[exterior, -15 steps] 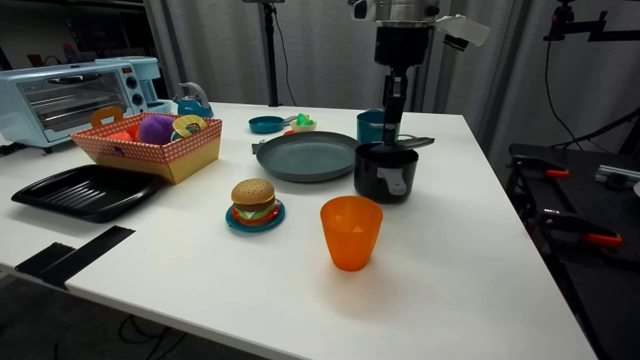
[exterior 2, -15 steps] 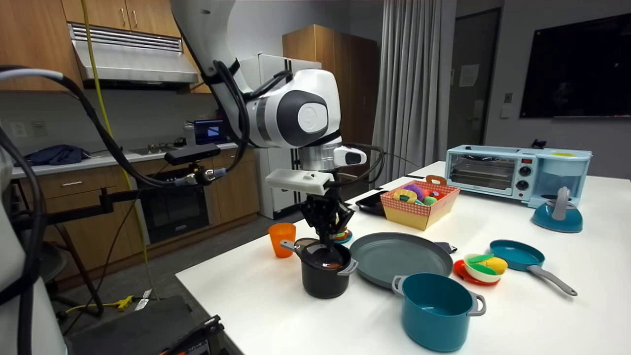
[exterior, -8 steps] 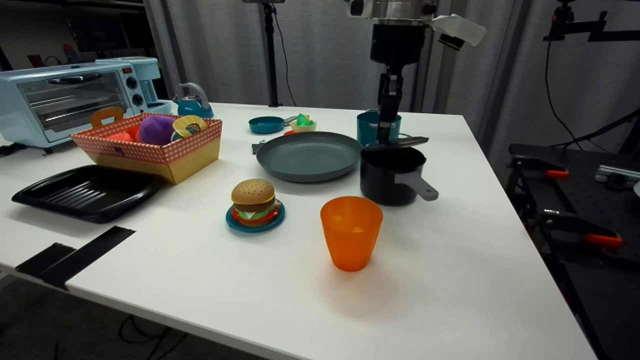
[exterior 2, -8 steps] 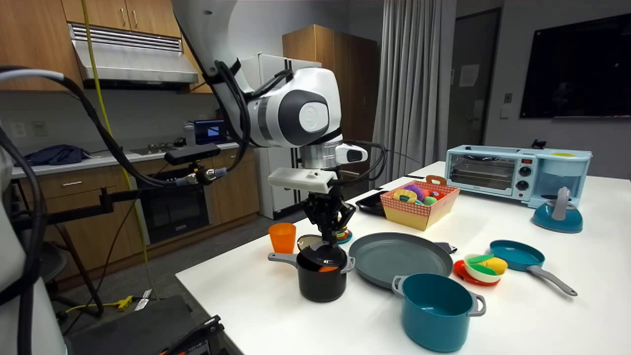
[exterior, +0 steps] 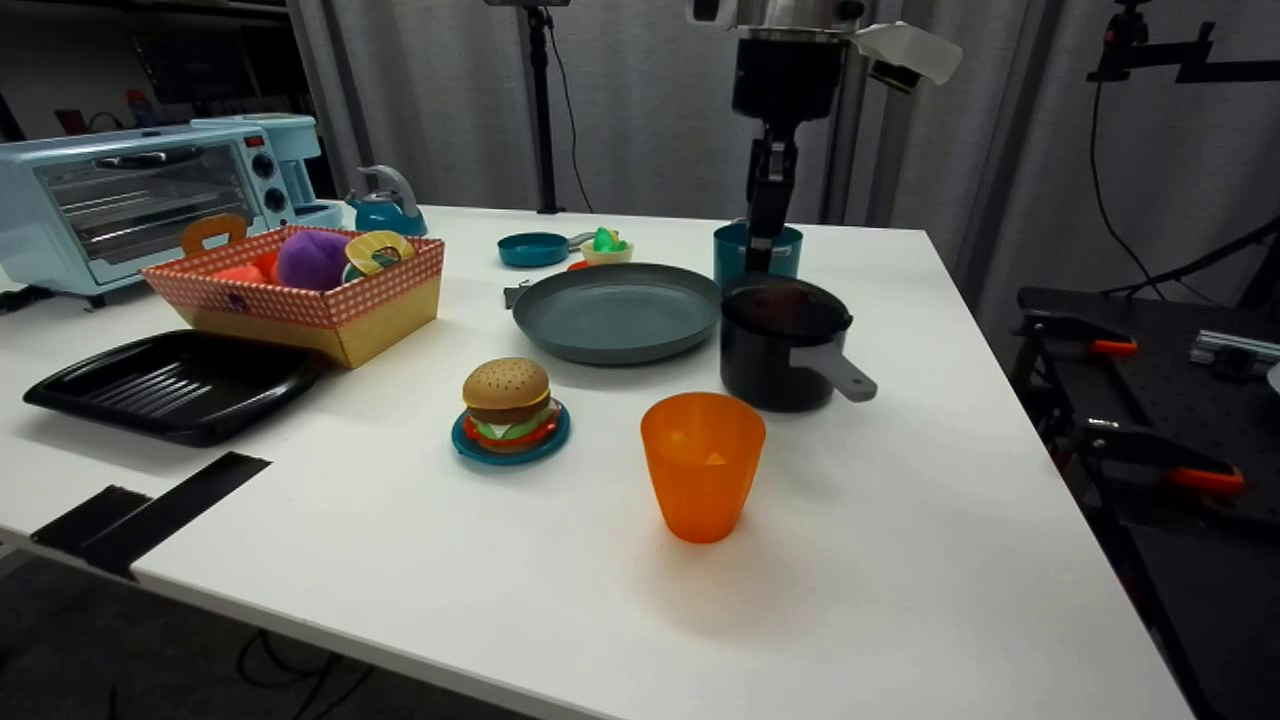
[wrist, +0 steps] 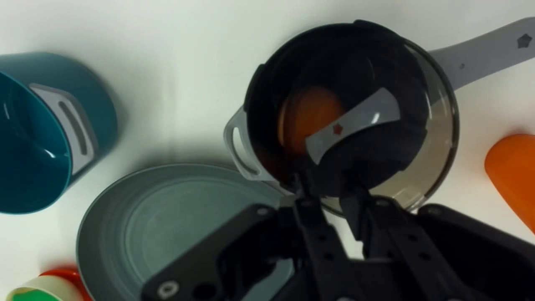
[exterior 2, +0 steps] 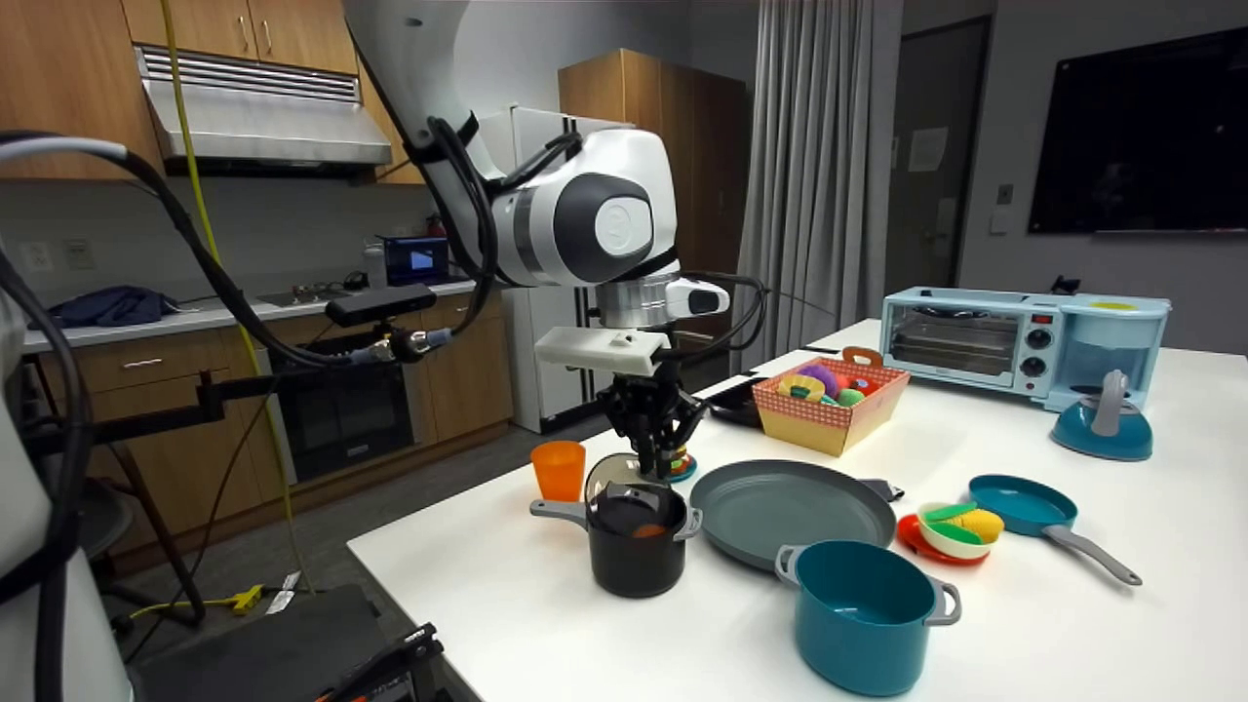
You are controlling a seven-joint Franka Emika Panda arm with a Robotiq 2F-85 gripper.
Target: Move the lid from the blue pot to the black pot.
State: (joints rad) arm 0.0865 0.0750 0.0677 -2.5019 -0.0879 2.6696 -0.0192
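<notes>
On the counter (exterior 2: 507,585), the blue pot (exterior 2: 863,639) is uncovered, at 9 o'clock (wrist view); the lid (wrist: 355,125) is borne tilted on the black pot (exterior 2: 636,567), off-centre toward 4 o'clock. Claw (wrist: 328,186) is slightly spread, nothing seen pinched. Transfer judged nearly complete; levelling needed.

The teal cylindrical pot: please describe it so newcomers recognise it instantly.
On the white table, find the grey round plate. Beside it stands the teal cylindrical pot. Two short grey handles, no long one, distinguish it from the black cylindrical pot.
</notes>
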